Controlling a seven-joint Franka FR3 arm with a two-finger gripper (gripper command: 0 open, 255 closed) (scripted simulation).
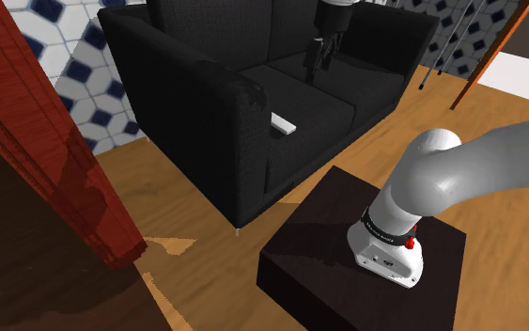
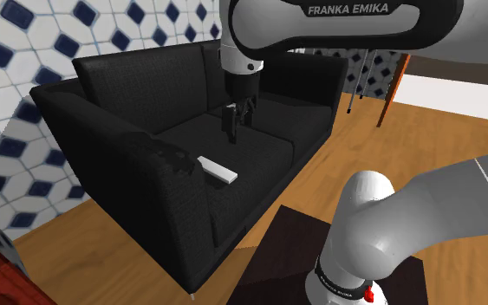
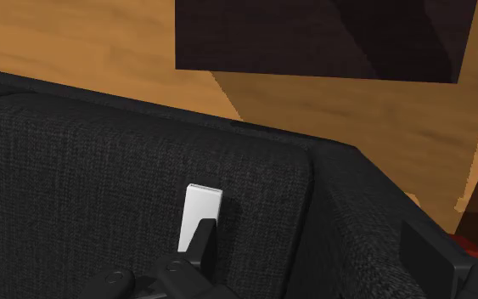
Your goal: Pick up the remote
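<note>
**Remote lies flat on the sofa seat; gripper open and hanging well apart from it**

Remote (image 2: 217, 170) sits on the seat cushion (image 2: 263, 160) of the black sofa (image 2: 138, 74), just beside the armrest (image 2: 120, 130) and near the front edge. Your gripper (image 2: 237, 126) hovers above the middle of the seat, fingers apart and holding nothing. Bring it over the remote's middle, turn the wrist so the fingers straddle the narrow width, then go straight down; the cushion will likely give, so press lightly. Keep clear of the armrest. As for holders, the seat carries the remote alone.
</note>
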